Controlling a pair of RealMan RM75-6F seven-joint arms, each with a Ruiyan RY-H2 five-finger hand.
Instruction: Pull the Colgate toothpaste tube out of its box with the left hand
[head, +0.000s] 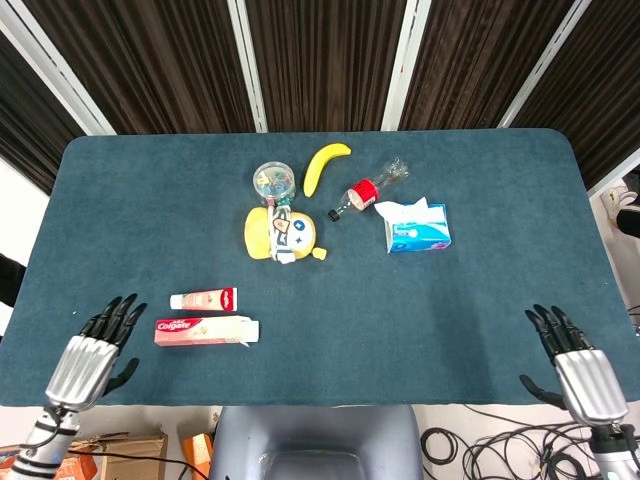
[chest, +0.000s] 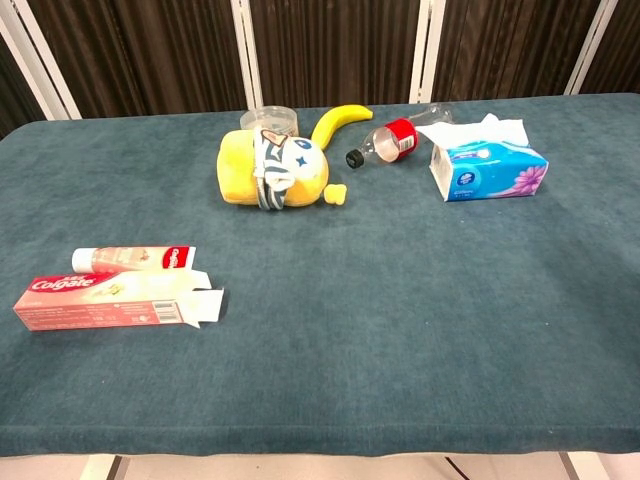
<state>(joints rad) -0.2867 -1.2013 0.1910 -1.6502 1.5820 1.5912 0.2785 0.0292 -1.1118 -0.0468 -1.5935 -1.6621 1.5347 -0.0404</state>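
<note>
The Colgate toothpaste tube (head: 204, 299) (chest: 133, 259) lies flat on the blue table, fully outside its box. The red and white Colgate box (head: 205, 330) (chest: 112, 300) lies just in front of it, parallel, its right-end flap open. My left hand (head: 93, 352) hovers at the table's near left edge, left of the box, fingers spread and empty, touching nothing. My right hand (head: 574, 368) is at the near right corner, fingers apart, holding nothing. Neither hand shows in the chest view.
Further back stand a yellow plush toy (head: 280, 234), a clear round container (head: 273, 181), a banana (head: 324, 165), a tipped plastic bottle with red label (head: 367, 188) and a blue tissue box (head: 417, 229). The table edge (head: 320, 402) runs close in front.
</note>
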